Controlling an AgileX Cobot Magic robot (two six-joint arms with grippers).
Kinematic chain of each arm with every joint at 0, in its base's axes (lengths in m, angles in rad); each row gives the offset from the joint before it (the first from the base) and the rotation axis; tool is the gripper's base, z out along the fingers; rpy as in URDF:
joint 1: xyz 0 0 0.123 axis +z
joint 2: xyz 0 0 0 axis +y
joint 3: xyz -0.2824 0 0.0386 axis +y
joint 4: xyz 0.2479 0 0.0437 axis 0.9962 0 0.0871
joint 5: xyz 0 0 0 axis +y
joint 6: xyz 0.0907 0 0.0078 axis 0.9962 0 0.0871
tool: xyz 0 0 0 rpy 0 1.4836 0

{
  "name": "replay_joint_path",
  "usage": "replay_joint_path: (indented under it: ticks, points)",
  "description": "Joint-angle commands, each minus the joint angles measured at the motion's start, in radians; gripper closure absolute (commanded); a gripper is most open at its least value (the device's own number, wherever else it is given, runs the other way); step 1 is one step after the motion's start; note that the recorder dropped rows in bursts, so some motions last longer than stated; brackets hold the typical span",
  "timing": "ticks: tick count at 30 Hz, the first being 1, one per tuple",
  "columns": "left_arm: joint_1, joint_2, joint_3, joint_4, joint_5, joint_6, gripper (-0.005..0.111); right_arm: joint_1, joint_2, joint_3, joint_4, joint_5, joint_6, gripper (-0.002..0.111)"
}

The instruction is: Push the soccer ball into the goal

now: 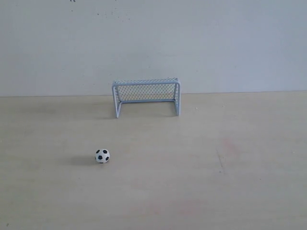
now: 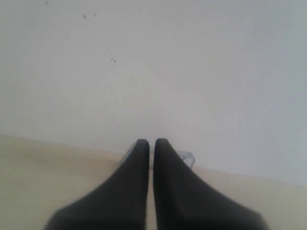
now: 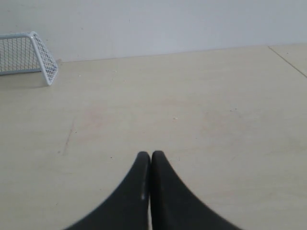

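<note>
The soccer ball [image 1: 102,155], white with black patches, rests on the table well in front of the goal [image 1: 146,96] and a little to its left. The goal stands at the table's back edge against the wall, its mouth facing the front. Neither arm shows in the exterior view. In the left wrist view my left gripper [image 2: 151,142] is shut with nothing in it, and part of the goal [image 2: 187,157] peeks out behind its fingertips. My right gripper [image 3: 150,155] is shut and empty over bare table, with the goal [image 3: 29,52] far off to one side.
A pale wooden table [image 1: 216,191] runs back to a plain light wall [image 1: 216,43]. A faint dark scratch [image 1: 219,162] marks the table right of centre. A seam in the table [image 3: 288,60] shows in the right wrist view.
</note>
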Motion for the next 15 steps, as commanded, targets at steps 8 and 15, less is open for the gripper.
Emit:
replay_joint_path:
  ticks: [8,15]
  points:
    - [-0.005,0.62,-0.316,-0.004,0.015,0.446,0.102,0.0,-0.006,-0.001,-0.01,-0.01,-0.003,0.109]
    - [-0.003,0.995,-0.538,-0.017,0.287,0.828,0.102,0.0,-0.006,-0.001,-0.01,-0.01,-0.003,0.109]
